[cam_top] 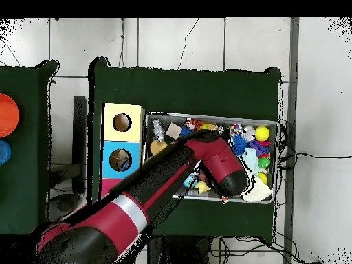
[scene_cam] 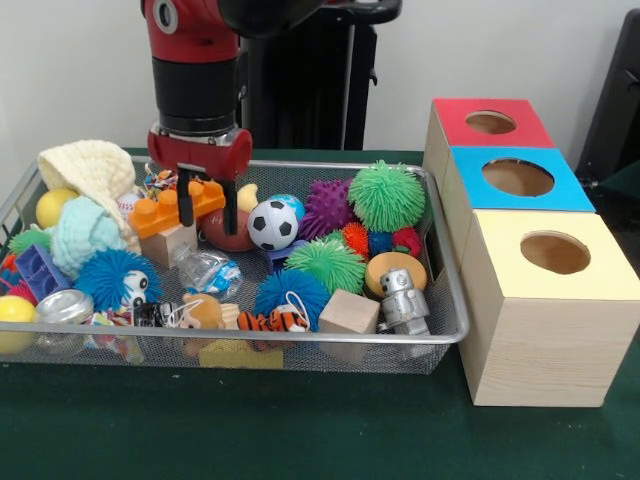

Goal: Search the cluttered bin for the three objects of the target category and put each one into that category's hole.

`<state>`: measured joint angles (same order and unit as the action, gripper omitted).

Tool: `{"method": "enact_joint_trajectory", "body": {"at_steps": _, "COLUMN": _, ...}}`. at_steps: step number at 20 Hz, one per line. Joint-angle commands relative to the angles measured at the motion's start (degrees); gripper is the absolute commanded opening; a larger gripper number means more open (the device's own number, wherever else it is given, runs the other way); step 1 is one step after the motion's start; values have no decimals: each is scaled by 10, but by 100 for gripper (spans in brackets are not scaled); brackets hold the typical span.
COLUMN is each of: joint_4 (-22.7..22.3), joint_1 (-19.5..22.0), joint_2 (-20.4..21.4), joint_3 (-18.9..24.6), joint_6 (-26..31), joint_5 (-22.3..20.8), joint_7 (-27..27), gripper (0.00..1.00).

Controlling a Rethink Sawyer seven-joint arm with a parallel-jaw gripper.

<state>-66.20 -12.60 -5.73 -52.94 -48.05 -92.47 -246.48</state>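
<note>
Gripper (scene_cam: 207, 190) down in the mesh bin (scene_cam: 445, 335), fingers open astride the orange toy brick (scene_cam: 176, 211) left of centre among clutter — risk: brick would be held near one end, so it may swivel or snag neighbouring toys on lifting.

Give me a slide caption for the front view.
Gripper straddling an orange block in the cluttered wire bin beside three boxes.

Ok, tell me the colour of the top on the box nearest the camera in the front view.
Pale yellow: the nearest box's top has a round hole in it, seen best in the front view.
</note>
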Motion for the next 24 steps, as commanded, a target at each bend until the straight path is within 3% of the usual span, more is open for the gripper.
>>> {"method": "enact_joint_trajectory", "body": {"at_steps": 1, "joint_4": 1, "joint_1": 23, "joint_2": 3, "joint_3": 103, "joint_6": -66, "joint_5": -27, "joint_7": 148, "gripper": 100}}
{"method": "enact_joint_trajectory", "body": {"at_steps": 10, "joint_4": 22, "joint_1": 31, "joint_2": 23, "joint_3": 123, "joint_6": -58, "joint_5": -48, "joint_7": 211, "gripper": 100}}
{"method": "enact_joint_trajectory", "body": {"at_steps": 24, "joint_4": 47, "joint_1": 61, "joint_2": 12, "joint_3": 200, "joint_6": -94, "joint_5": -65, "joint_7": 211, "gripper": 100}}
